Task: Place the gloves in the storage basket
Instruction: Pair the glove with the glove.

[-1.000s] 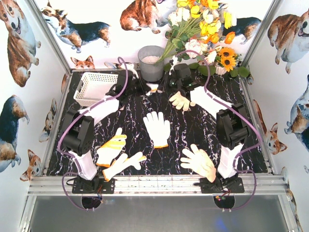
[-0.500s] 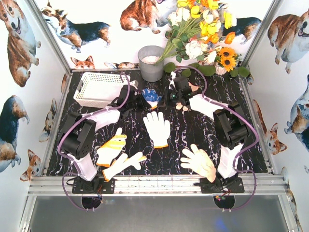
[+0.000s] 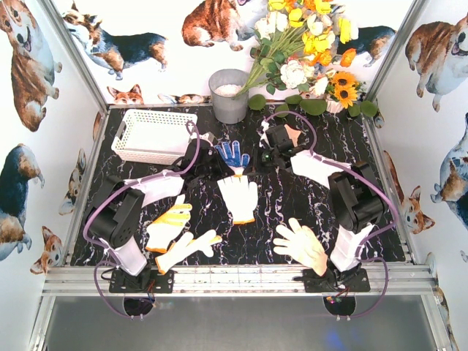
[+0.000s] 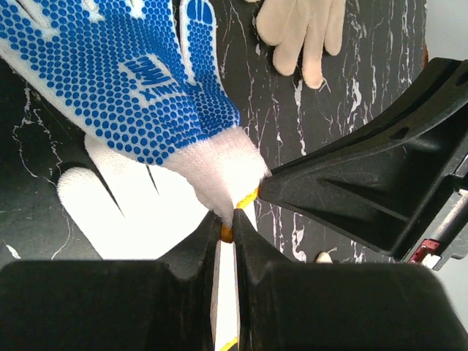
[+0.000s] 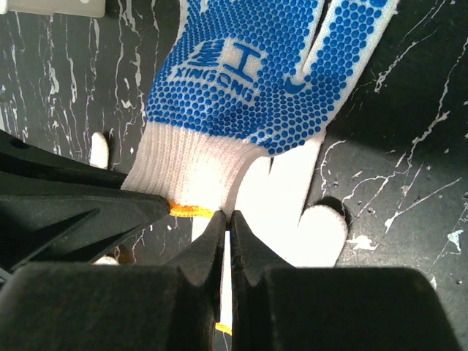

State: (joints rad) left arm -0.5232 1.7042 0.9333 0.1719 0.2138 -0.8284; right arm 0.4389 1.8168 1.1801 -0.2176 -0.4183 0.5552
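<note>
Seen from above, a black marble-look table (image 3: 292, 197) with white veins. Nearest the arm bases, at 5 o'clock, a peach-tan glove (image 3: 298, 245) lies flat with its fingers spread. At 7 o'clock a cream glove (image 3: 183, 250) lies on a slant. Just beyond it, touching it, is a yellow glove (image 3: 168, 223) with an orange cuff.

At the centre lies a white knit glove (image 3: 238, 196), its fingers pointing away and a thin orange hem on the cuff nearest the arms.

Directly past it, towards 12 o'clock, both arms meet at a blue-dotted glove (image 3: 232, 155). It is white knit, its palm covered in small raised blue dots with printed lettering. The left gripper (image 4: 227, 228) is clamped tight on the ribbed white cuff, a sliver of orange hem showing between its black wedge-shaped fingers. The right gripper (image 5: 228, 218) is pressed closed on that cuff edge from the opposite side. This glove sits above the white glove's fingertips. The left wrist camera shows a further pale glove (image 4: 300, 33) on the marble beyond.

At 10 o'clock stands the storage basket (image 3: 142, 152), a shallow white plastic rectangle with lattice sides and no glove inside. At 12 o'clock is a grey bucket (image 3: 229, 99), round and smooth. At 1 o'clock are yellow, white and orange flowers (image 3: 307, 36).
</note>
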